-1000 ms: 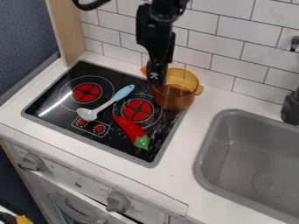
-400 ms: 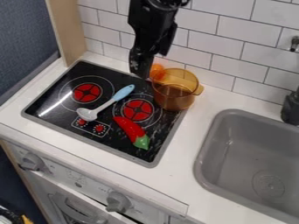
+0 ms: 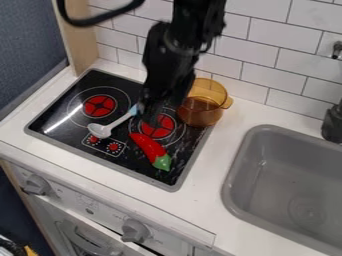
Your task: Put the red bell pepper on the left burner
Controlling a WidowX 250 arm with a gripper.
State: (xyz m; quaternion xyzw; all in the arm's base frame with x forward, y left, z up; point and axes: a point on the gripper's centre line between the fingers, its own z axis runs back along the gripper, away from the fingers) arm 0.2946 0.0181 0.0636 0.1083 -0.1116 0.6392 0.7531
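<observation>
One spoon lies beside the left burner; the red pepper lies in front of the right burner. Down from the top edge, leaning left, the arm holds its gripper above that burner, open or closed I can't tell.

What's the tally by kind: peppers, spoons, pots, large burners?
Red pepper: 1
Spoon: 1
Amber pot: 1
Large burners: 2 (left burner, right burner)
Total: 5
</observation>
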